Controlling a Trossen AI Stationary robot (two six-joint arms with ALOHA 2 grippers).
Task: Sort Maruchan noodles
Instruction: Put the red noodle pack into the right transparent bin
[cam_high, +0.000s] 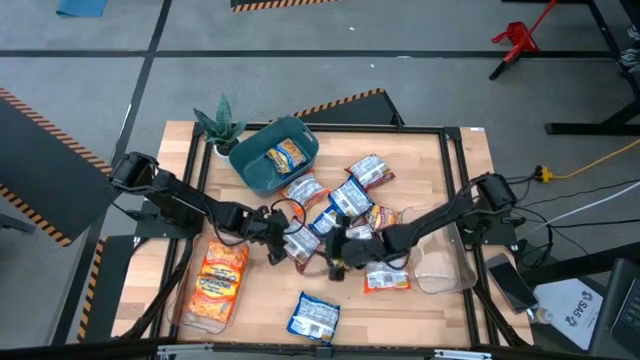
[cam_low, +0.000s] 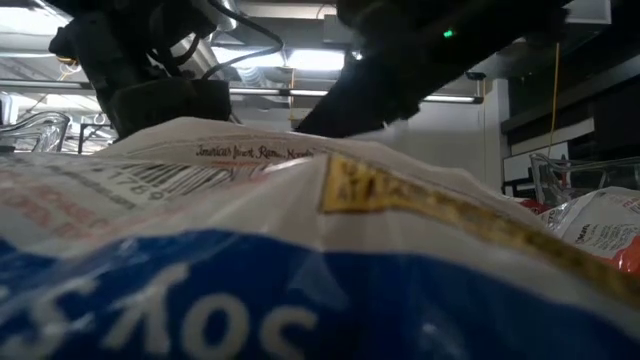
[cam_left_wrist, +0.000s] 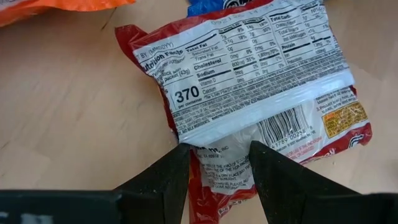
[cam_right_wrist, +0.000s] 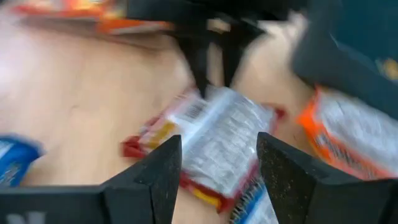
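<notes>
Grey concrete floor with hazard-striped tape surrounds a pale wooden tabletop (cam_high: 260, 300), seen from straight above. Two dark arms reach in from opposite sides and meet near the middle of the surface.

A loose heap of noodle packets (cam_high: 345, 200) lies at the centre of the tabletop, in red-white, blue-white and orange-yellow wrappers. A teal bin (cam_high: 258, 168) stands toward the far left, beside a small green plant (cam_high: 219, 122), and one blue-and-yellow packet (cam_high: 288, 154) lies inside the bin. A clear tray (cam_high: 192, 300) at the near left holds an orange packet (cam_high: 220, 278). A second clear tray (cam_high: 450, 262) sits at the near right. One blue-white packet (cam_high: 313, 318) lies alone at the near edge, so close to the low camera that it fills almost that whole view.

The left hand (cam_left_wrist: 217, 163) is down at the left edge of the heap. Its two fingers (cam_left_wrist: 165, 180) stand apart on either side of the end of a red-white packet (cam_left_wrist: 249, 74), which lies flat, nutrition panel and barcode facing up; a grip on it cannot be confirmed.

The right hand (cam_right_wrist: 217, 163) hangs over the same red-white packet from the opposite side, fingers half open with nothing between them. Its blurred wrist view shows the left hand pointing down at that packet's far end.
</notes>
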